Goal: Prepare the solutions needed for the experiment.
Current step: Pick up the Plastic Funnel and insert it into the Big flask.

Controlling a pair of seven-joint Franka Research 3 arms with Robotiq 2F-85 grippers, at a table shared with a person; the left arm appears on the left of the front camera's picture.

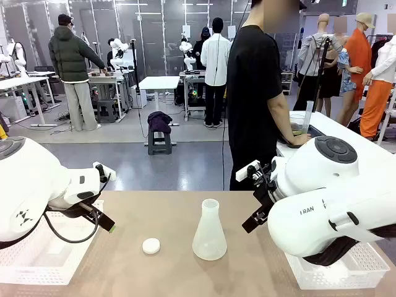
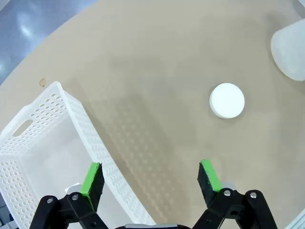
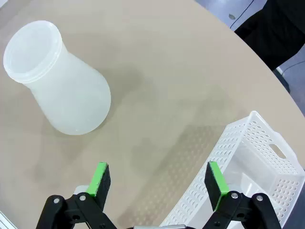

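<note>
Left wrist view: flask (image 2: pixel 291 50) partly offscreen

Table (image 1: pixel 161 213) bears flask (image 1: pixel 209 234); cap (image 1: pixel 151 246); baskets (image 1: pixel 34 257)

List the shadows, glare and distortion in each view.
Front view: even overhead light, the flask throws hardly any shadow, and the right arm looms oversized. Left wrist view: the basket casts a dotted shadow on the table; glare on the floor, top left. Right wrist view: the wide-angle lens makes the flask appear tilted, with a soft shadow beside it.
</note>
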